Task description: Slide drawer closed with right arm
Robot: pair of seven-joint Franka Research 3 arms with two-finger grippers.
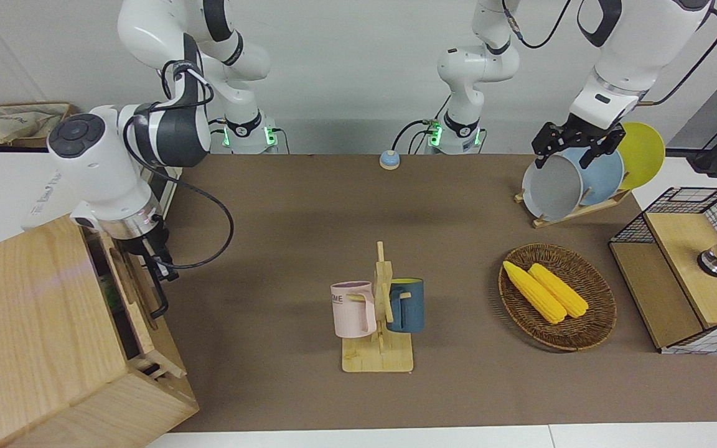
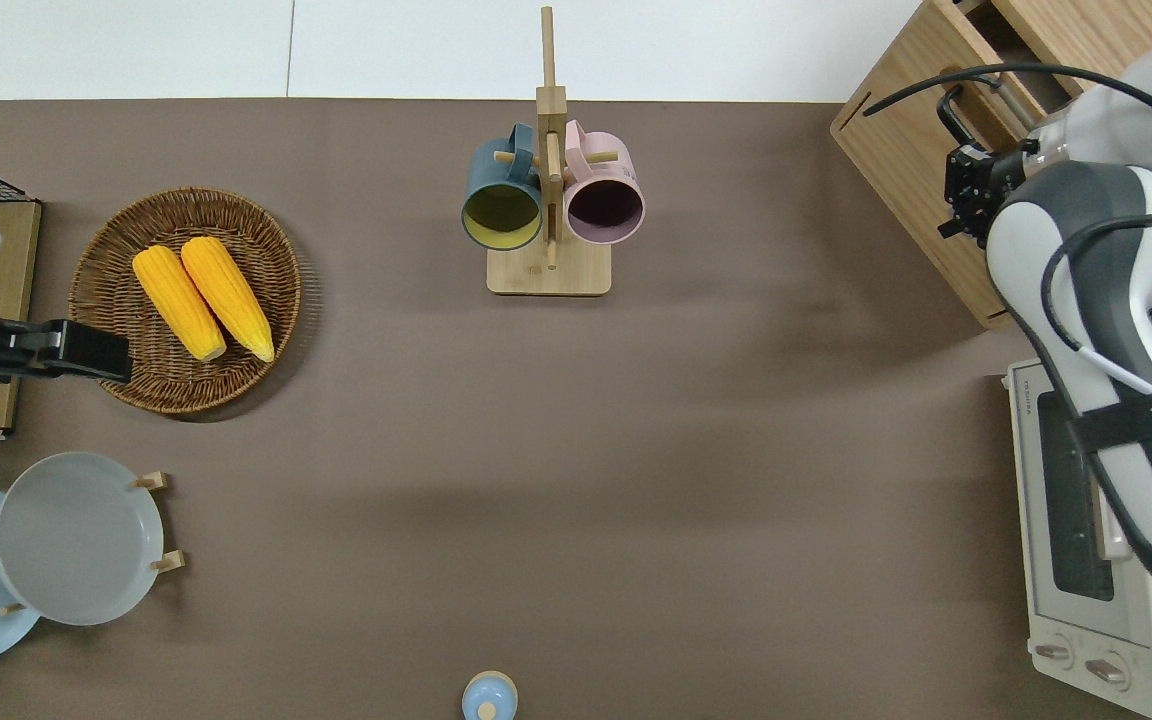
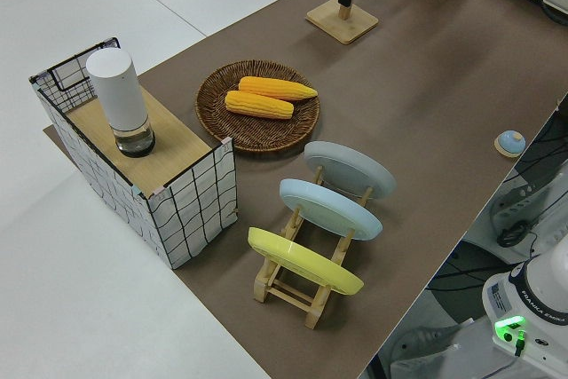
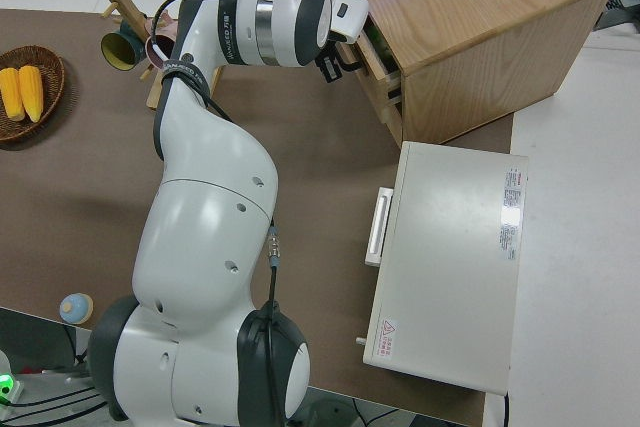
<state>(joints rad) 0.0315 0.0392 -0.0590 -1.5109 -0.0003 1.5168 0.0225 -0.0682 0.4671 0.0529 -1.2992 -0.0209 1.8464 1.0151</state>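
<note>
drawer [image 1: 137, 292] in box [image 1: 35, 336] | right gripper [image 1: 158, 264] at handle [image 1: 158, 292]

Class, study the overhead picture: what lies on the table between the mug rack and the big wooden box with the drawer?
Nothing: in the overhead view only bare brown table mat stretches between the mug rack and the wooden box.

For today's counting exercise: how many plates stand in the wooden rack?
3, standing in a row: grey plate at one end, light blue plate in the middle, yellow plate at the other end.
</note>
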